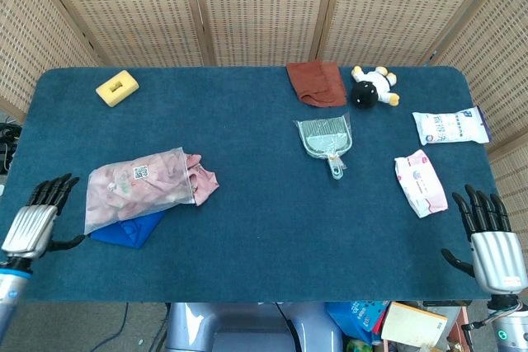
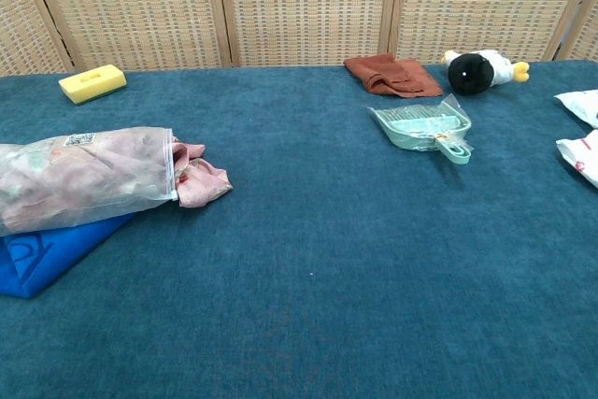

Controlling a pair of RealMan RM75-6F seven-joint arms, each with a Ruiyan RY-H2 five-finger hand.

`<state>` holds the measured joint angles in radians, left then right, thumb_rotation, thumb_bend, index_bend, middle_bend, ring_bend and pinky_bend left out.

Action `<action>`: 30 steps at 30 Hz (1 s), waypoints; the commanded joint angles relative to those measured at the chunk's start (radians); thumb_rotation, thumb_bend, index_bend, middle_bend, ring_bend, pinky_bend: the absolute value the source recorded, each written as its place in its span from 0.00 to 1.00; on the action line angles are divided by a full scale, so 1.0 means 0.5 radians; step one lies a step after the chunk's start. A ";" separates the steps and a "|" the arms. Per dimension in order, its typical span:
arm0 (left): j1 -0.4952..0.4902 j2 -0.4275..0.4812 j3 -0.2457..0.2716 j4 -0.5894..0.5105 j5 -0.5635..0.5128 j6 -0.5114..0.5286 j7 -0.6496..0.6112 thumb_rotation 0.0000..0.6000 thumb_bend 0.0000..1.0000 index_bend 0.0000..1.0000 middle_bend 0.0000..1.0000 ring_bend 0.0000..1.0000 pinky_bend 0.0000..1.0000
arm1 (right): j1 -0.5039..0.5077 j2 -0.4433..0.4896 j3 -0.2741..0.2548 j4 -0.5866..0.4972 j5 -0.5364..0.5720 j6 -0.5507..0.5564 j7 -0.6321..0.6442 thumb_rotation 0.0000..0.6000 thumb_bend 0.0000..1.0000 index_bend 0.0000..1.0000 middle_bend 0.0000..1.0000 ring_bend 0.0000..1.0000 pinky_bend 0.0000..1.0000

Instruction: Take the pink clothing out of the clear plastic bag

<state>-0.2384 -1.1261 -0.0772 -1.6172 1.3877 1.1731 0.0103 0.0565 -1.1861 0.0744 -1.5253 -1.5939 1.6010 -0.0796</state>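
We look down on a counter [image 1: 272,204] covered in dark blue-green felt, backed by woven cane screen panels [image 1: 264,6]. The clear plastic bag [image 1: 136,187] lies near the counter's left front, resting partly on a blue cloth [image 1: 124,230]. It holds the pink clothing [image 1: 202,177], part of which spills out of the bag's right-hand mouth onto the felt. A small white label with a square code [image 1: 140,173] shows on the bag; we cannot read it.

The left hand [image 1: 33,224] hovers at the left front edge, just beside the bag, fingers spread and holding nothing. The right hand [image 1: 491,245] sits at the right front corner, fingers likewise apart and empty, well apart from the bag. Neither hand appears in the chest view.

A wide bare stretch of felt runs across the middle and front of the counter between bag and right hand.

Along the far edge lie a yellow sponge [image 1: 117,87], a rust-brown cloth [image 1: 316,82] and a black-and-white plush toy [image 1: 373,86]. A pale green dustpan [image 1: 325,138] sits right of centre. Near the right edge lie a white packet [image 1: 450,127] with blue print and a pink-and-white wipes pack [image 1: 420,182]; their writing is too small to read.
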 commanded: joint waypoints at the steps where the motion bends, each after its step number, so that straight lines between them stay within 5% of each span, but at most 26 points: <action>1: -0.262 -0.113 -0.125 0.115 -0.192 -0.361 -0.143 1.00 0.20 0.00 0.00 0.00 0.00 | 0.000 0.006 0.007 -0.003 0.010 0.000 0.011 1.00 0.00 0.00 0.00 0.00 0.00; 9: -0.490 -0.286 -0.220 0.381 -0.540 -0.737 -0.120 1.00 0.20 0.00 0.00 0.00 0.00 | 0.004 0.017 0.013 -0.003 0.025 -0.012 0.039 1.00 0.00 0.00 0.00 0.00 0.00; 18: -0.642 -0.434 -0.261 0.568 -0.693 -0.991 -0.211 1.00 0.20 0.00 0.00 0.00 0.00 | 0.003 0.021 0.015 -0.008 0.023 -0.003 0.050 1.00 0.00 0.00 0.00 0.00 0.00; 21: -0.692 -0.473 -0.270 0.635 -0.753 -1.118 -0.269 1.00 0.20 0.00 0.00 0.01 0.08 | 0.001 0.020 0.016 -0.004 0.020 0.004 0.053 1.00 0.00 0.00 0.00 0.00 0.00; 23: -0.714 -0.510 -0.270 0.689 -0.773 -1.137 -0.275 1.00 0.20 0.01 0.09 0.11 0.24 | -0.001 0.019 0.016 -0.001 0.021 0.007 0.054 1.00 0.00 0.00 0.00 0.00 0.00; 25: -0.726 -0.544 -0.272 0.725 -0.805 -1.151 -0.291 1.00 0.20 0.17 0.31 0.30 0.41 | -0.001 0.018 0.016 0.002 0.022 0.006 0.055 1.00 0.00 0.00 0.00 0.00 0.00; 28: -0.729 -0.569 -0.276 0.741 -0.819 -1.146 -0.316 1.00 0.22 0.44 0.54 0.46 0.51 | 0.002 0.016 0.017 0.005 0.023 0.003 0.055 1.00 0.00 0.00 0.00 0.00 0.00; 30: -0.716 -0.597 -0.282 0.755 -0.802 -1.083 -0.328 1.00 0.28 0.51 0.59 0.50 0.54 | 0.002 0.015 0.018 0.007 0.024 0.003 0.058 1.00 0.00 0.00 0.00 0.00 0.00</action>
<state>-0.5990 -1.4093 -0.2144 -1.2498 0.9828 0.5998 -0.1465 0.0576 -1.1787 0.0833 -1.5219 -1.5819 1.6024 -0.0508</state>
